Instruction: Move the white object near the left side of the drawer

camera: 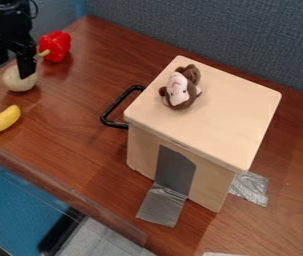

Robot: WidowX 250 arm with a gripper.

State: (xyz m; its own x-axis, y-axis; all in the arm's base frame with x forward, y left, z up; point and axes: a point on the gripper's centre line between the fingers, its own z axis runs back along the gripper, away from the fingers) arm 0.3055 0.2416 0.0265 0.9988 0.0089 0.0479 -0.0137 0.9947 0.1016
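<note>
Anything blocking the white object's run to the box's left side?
Nothing visible stands on the tabletop between the white object and the handle on the box. That handle juts out, blocking only the last bit. The red pepper and banana lie off the direct line.

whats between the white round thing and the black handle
Between the white round object and the black handle, the camera view shows bare tabletop.

The robot arm [12, 15] is black and blocky, with a thin black cable [36, 7] curving beside it and a black, two-fingered gripper [13, 69].
</note>
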